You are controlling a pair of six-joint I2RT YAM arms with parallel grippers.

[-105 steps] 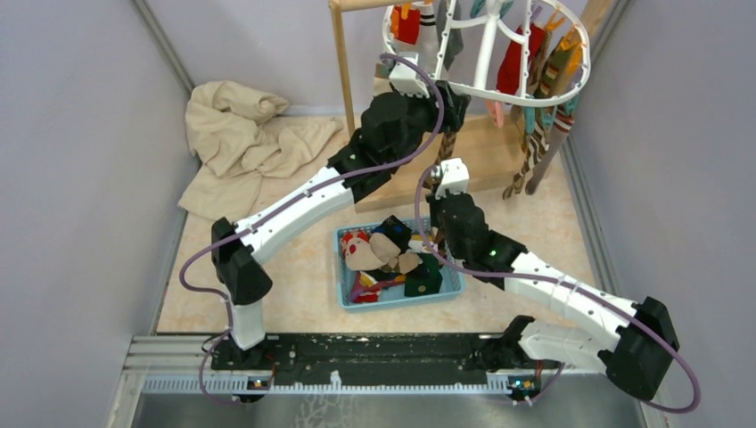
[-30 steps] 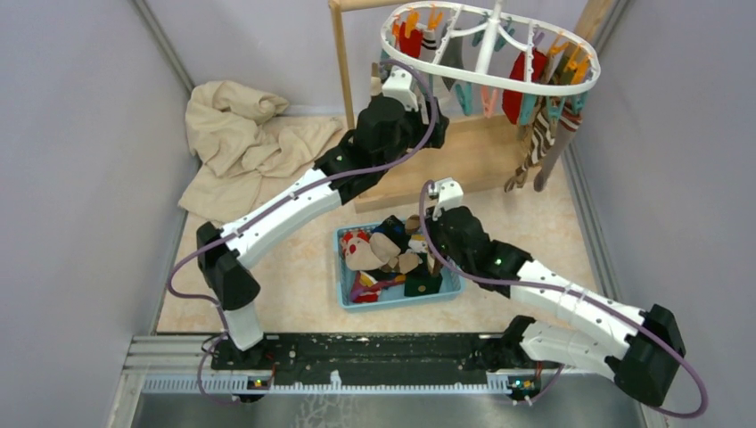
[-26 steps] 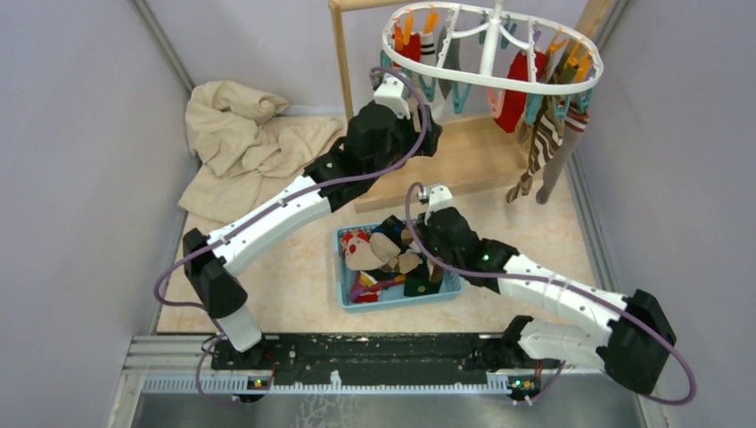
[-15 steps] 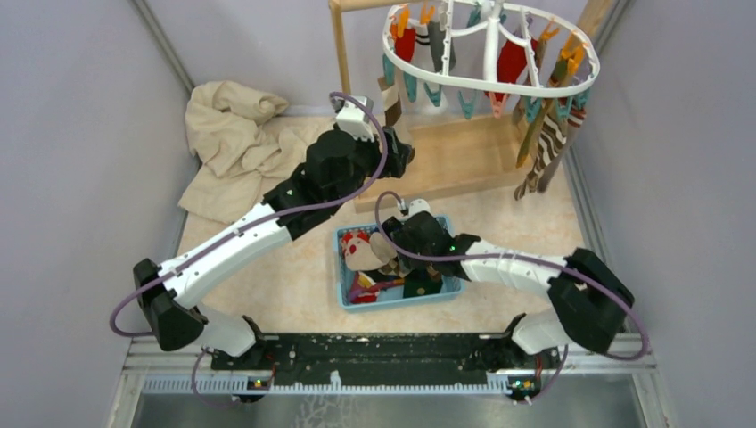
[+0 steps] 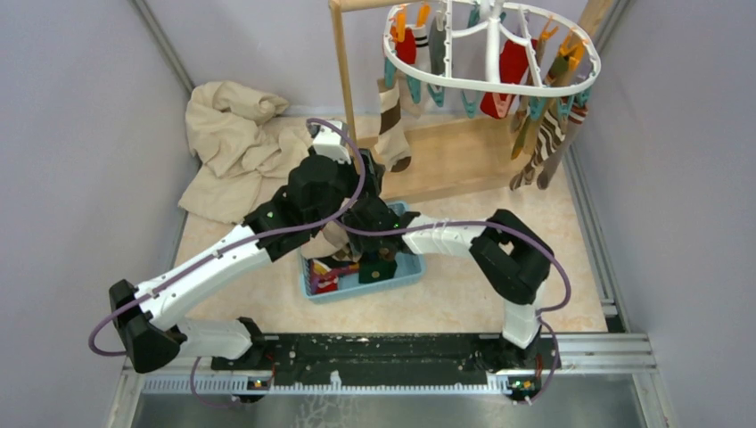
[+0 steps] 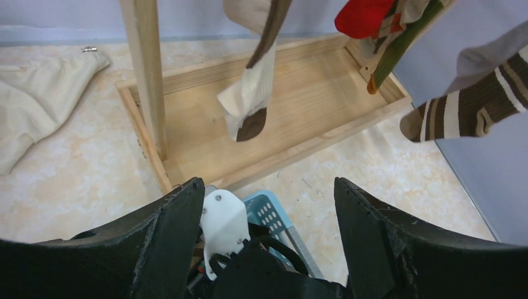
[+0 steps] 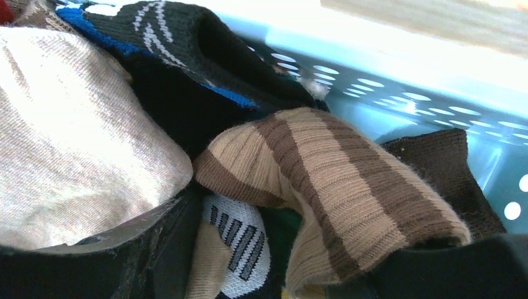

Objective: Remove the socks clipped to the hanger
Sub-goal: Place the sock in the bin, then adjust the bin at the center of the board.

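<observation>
The white oval hanger (image 5: 488,82) hangs at the top right with socks clipped to it. They include a cream-and-brown sock (image 5: 390,125) (image 6: 252,99), a red sock (image 5: 508,64) (image 6: 364,15) and brown-striped socks (image 5: 546,143) (image 6: 467,112). My left gripper (image 5: 373,178) (image 6: 268,184) is open and empty, below and left of the hanger, just above the right arm's wrist. My right gripper (image 5: 354,251) (image 7: 292,249) is low in the blue basket (image 5: 406,272) (image 7: 398,81). Its jaws stand apart, and a loose brown-striped sock (image 7: 336,180) lies across them on the pile.
The wooden rack's post (image 5: 343,80) and flat base (image 5: 455,160) stand behind the basket. A large beige cloth (image 5: 241,143) lies at the back left. Grey walls close in on both sides. The two arms overlap above the basket.
My right gripper opened and reached left into the basket, which slid left. My left arm drew back down and left from the hanger. The hanger and its socks swung.
</observation>
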